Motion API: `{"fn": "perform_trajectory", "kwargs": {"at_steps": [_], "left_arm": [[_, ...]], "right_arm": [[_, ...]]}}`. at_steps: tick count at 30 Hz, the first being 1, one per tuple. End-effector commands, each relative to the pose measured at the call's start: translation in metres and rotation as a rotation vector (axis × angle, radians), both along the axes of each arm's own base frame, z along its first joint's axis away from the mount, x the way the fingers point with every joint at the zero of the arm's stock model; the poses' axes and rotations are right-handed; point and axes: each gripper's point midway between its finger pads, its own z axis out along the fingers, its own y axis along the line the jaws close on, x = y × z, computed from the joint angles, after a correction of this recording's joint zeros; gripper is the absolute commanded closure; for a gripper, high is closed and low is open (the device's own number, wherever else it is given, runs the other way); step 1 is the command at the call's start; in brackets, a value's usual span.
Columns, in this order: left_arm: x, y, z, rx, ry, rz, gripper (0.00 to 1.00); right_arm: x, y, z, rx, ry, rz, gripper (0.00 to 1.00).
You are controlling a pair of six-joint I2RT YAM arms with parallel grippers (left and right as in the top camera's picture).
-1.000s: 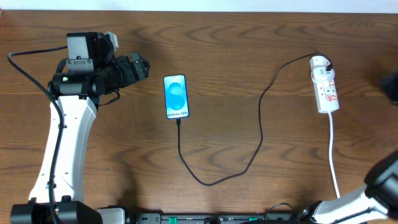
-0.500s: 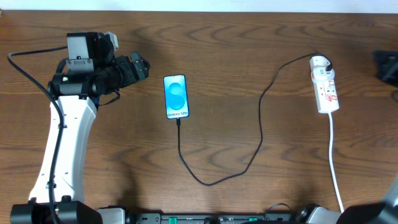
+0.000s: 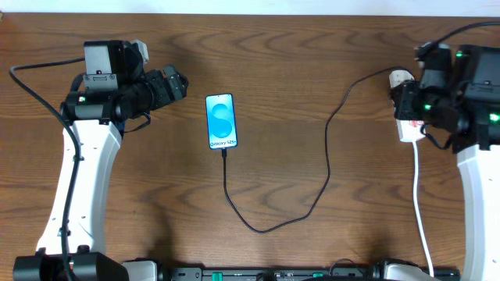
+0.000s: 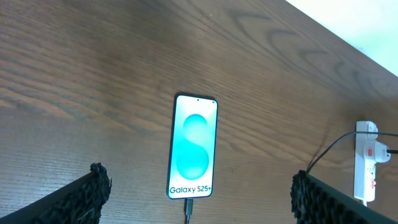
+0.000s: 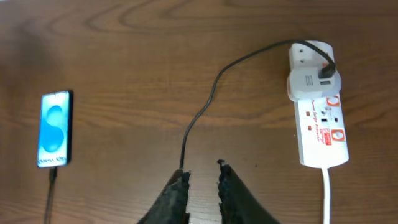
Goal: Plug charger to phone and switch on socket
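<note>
left jaws wide, empty, beside phone [image 3: 221, 121] | phone mid table [image 3: 297, 47], charger [image 3: 328, 156] looks plugged in: done | socket [image 5: 320, 118] far right, right jaws narrow, empty, near it | left: switch, cannot tell if on

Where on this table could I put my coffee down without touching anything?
Widest bare wood: between the phone and the charger cable, above its loop. Also free: between that cable and the white cord. Crowded: the right end, where the right arm hangs over the power strip, and around the left arm.
</note>
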Motion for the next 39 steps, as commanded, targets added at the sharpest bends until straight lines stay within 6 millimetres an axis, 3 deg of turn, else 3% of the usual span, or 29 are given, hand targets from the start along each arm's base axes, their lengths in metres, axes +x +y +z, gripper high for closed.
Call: {"fn": "perform_trajectory", "kwargs": {"at_steps": [1,3,4,5,6,17,26,29,32,39], "left_arm": [[0.001,0.000,0.001,0.004,-0.004,-0.007,0.06],[0.001,0.000,0.001,0.004,-0.004,-0.008,0.06],[0.001,0.000,0.001,0.005,-0.004,-0.008,0.06],[0.001,0.000,0.001,0.004,-0.004,-0.007,0.06],[0.001,0.000,0.001,0.004,-0.004,-0.007,0.06],[0.001,0.000,0.001,0.004,-0.004,-0.008,0.06],[0.001,0.000,0.001,0.004,-0.004,-0.007,0.06],[0.001,0.000,0.001,0.005,-0.004,-0.008,0.06],[0.001,0.000,0.001,0.004,-0.004,-0.008,0.06],[0.001,0.000,0.001,0.005,-0.004,-0.008,0.06]], "right_arm": [[-0.001,-0.002,0.001,-0.052,0.001,-0.004,0.73],[-0.005,0.001,-0.002,-0.037,0.018,0.002,0.53],[-0.007,0.001,-0.003,-0.034,0.030,0.004,0.39],[-0.010,0.002,-0.006,-0.033,0.046,0.004,0.11],[-0.014,0.002,-0.008,-0.031,0.064,0.004,0.01],[-0.034,0.003,-0.021,-0.028,0.161,0.003,0.01],[-0.031,0.000,-0.020,-0.043,0.151,-0.003,0.01],[-0.013,-0.004,-0.017,-0.091,0.038,-0.018,0.01],[-0.009,0.001,-0.019,-0.120,-0.069,-0.012,0.01],[-0.034,0.009,-0.035,-0.130,-0.342,-0.004,0.01]]}}
